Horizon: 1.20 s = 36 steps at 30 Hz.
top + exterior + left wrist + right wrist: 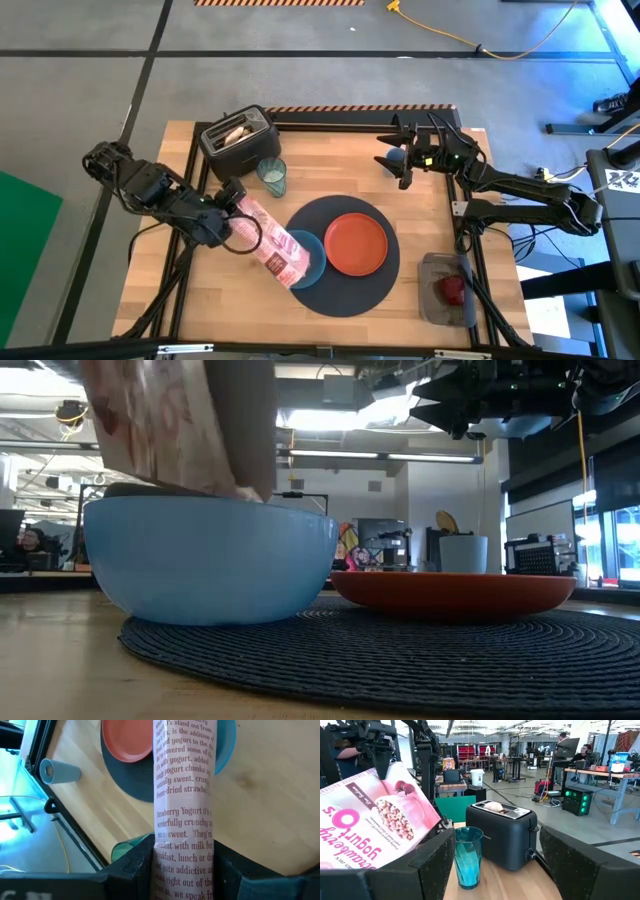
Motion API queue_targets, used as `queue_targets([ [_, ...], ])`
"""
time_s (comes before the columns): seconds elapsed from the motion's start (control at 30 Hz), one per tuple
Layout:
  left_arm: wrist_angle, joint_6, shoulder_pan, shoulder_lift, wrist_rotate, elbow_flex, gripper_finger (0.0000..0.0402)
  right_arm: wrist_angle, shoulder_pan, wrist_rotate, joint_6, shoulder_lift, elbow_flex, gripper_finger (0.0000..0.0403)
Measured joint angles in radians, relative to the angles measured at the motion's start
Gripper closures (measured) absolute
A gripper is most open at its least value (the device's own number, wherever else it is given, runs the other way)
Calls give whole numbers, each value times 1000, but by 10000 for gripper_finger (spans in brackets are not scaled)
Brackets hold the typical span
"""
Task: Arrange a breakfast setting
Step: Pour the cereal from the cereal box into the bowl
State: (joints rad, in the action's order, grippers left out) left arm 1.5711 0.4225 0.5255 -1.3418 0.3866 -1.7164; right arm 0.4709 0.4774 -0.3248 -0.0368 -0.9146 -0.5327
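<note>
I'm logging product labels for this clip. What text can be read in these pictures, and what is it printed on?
Cereal box, narrow side, held in the left gripper: "Strawberry Yogurt O's", "with milk for", "breakfast, lunch or", "quite addictive a".
Same side, upper lines: only pieces, "yogurt chunks", "freeze-dried strawbe".
Box front, seen upside down in the right wrist view: "...awberry Yogurt O's".
Small print on that front: too small to read.
Toaster, glass: no text seen.

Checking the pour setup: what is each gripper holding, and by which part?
The left gripper holds the cereal box by one end, its other end tipped over the blue bowl. The right gripper holds nothing.
</note>
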Motion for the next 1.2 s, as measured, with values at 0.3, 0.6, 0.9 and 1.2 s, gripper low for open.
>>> queue_targets([
  [0.3, 0, 39, -8, 0, 16, 0, 260, 17, 0, -51, -63, 0, 0, 123],
  [0.6, -1, 141, -4, -35, 16, 7, 260, 60, -99, -111, -22, 0, 0, 123],
  [0.9, 0, 251, -7, -34, 108, 7, 260, 59, -118, -56, -3, 0, 0, 123],
  [1.2, 0, 289, 27, -34, 151, 7, 276, 48, -117, -52, 7, 0, 0, 123],
])
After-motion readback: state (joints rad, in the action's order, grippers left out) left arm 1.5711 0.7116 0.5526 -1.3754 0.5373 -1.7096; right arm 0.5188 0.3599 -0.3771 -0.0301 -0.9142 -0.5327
